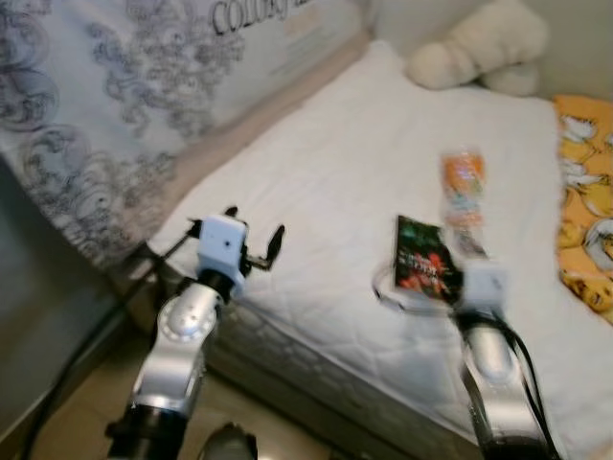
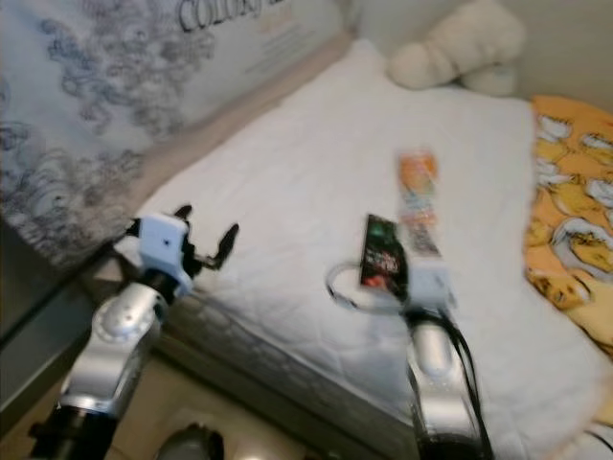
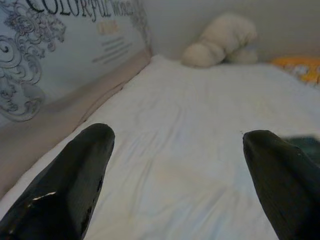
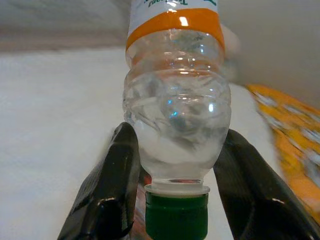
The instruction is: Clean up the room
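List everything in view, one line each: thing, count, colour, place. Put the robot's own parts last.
Bed: one, white quilted cover, spread before the robot.
Plastic bottle: one, clear with orange label band and green cap, held in the right pincer above the bed.
Packet: one, dark with red and green print, on the bed beside the right pincer.
Plush toy: one, cream, at the far end of the bed.
Blanket: one, orange-yellow with white duck print, along the bed's right edge.
Printed board: one, grey-white with swirl pattern and lettering, leaning along the bed's left side.
Left pincer: one, black fingers, open, holding nothing, at the bed's near left edge.
Right pincer: one, black fingers, shut on the bottle.
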Controlling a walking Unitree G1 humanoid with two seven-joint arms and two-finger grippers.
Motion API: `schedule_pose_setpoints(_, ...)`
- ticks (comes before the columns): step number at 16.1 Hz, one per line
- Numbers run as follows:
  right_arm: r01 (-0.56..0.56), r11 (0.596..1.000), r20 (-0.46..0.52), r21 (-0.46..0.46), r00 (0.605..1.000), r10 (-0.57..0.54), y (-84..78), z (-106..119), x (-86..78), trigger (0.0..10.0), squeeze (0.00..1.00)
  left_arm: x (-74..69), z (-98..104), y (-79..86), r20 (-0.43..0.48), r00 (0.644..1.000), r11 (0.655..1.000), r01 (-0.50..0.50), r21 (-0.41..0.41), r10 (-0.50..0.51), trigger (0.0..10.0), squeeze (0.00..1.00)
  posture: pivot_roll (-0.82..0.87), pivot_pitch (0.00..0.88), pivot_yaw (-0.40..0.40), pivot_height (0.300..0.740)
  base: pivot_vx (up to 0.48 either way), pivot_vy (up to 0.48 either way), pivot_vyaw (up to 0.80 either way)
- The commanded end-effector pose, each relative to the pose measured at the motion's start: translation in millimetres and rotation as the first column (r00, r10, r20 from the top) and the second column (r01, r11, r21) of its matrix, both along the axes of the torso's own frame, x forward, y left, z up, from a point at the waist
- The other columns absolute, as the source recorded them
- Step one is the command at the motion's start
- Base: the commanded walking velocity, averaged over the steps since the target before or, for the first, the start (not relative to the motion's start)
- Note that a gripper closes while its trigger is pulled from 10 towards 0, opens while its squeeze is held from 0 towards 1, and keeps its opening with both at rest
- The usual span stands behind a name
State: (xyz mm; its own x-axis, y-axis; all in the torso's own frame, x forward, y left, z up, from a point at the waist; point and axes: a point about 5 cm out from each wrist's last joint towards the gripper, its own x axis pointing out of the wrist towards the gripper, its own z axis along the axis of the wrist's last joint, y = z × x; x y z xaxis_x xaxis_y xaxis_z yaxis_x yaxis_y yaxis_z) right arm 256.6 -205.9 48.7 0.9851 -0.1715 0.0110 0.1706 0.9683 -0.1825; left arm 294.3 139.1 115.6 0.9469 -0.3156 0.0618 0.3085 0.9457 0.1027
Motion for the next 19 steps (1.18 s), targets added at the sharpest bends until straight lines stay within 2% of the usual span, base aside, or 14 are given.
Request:
schedule_pose_setpoints(1,0.020,1.000,0.034,-0.018,0.999,-0.020,-8.9,4.3,-7.3,0.0,0.00,1.9,1.2,-0.5,0.016,1.000,0.999,0.018,-0.050,-0.017,10.0,0.00,0.16,0.000,-0.115,0.740,0.000,-0.480,0.00)
schedule_pose_setpoints(3,0.022,1.000,0.012,-0.009,1.000,-0.022,-3.3,2.9,-12.7,0.0,0.00,0.0,-3.5,-0.2,0.010,0.999,0.995,0.043,-0.087,-0.043,10.0,0.00,0.14,0.000,-0.101,0.740,0.000,-0.480,0.00)
schedule_pose_setpoints(4,0.006,1.000,0.043,-0.021,0.999,-0.005,3.5,10.9,-10.8,0.0,0.00,-3.2,-7.2,-8.8,0.000,0.994,0.993,0.110,-0.052,-0.110,10.0,0.00,0.13,0.000,-0.094,0.740,0.000,-0.480,0.00)
schedule_pose_setpoints(5,0.001,1.000,0.051,-0.024,0.999,0.000,5.8,13.8,-10.5,0.0,0.00,-4.1,-8.3,-11.7,-0.003,0.991,0.990,0.134,-0.043,-0.134,10.0,0.00,0.13,0.000,-0.093,0.740,0.000,-0.480,0.00)
schedule_pose_setpoints(6,-0.079,0.996,0.070,-0.051,0.994,0.082,20.4,19.7,-6.3,0.0,0.00,-3.1,-13.8,-17.0,-0.029,0.989,0.989,0.146,-0.023,-0.147,10.0,0.00,0.12,0.000,-0.083,0.740,0.000,0.000,-0.63)
schedule_pose_setpoints(11,-0.086,0.995,-0.001,0.050,0.996,0.086,27.0,12.7,2.9,0.0,0.00,2.3,-8.6,-11.8,0.001,0.991,0.989,0.132,-0.070,-0.133,10.0,0.00,0.11,0.000,-0.078,0.740,0.000,0.000,-0.74)
schedule_pose_setpoints(15,-0.051,0.997,-0.056,0.063,0.997,0.054,14.6,2.9,-7.0,0.0,0.00,0.0,-5.6,-11.4,0.034,0.989,0.986,0.143,-0.086,-0.140,10.0,0.00,0.11,0.000,-0.087,0.740,0.000,-0.322,-0.75)
schedule_pose_setpoints(19,-0.033,0.997,-0.055,0.064,0.998,0.036,11.5,4.7,-2.1,0.0,0.00,-4.0,-7.9,-21.3,0.038,0.982,0.977,0.190,-0.095,-0.187,10.0,0.00,0.09,0.000,-0.076,0.740,0.000,-0.480,-0.76)
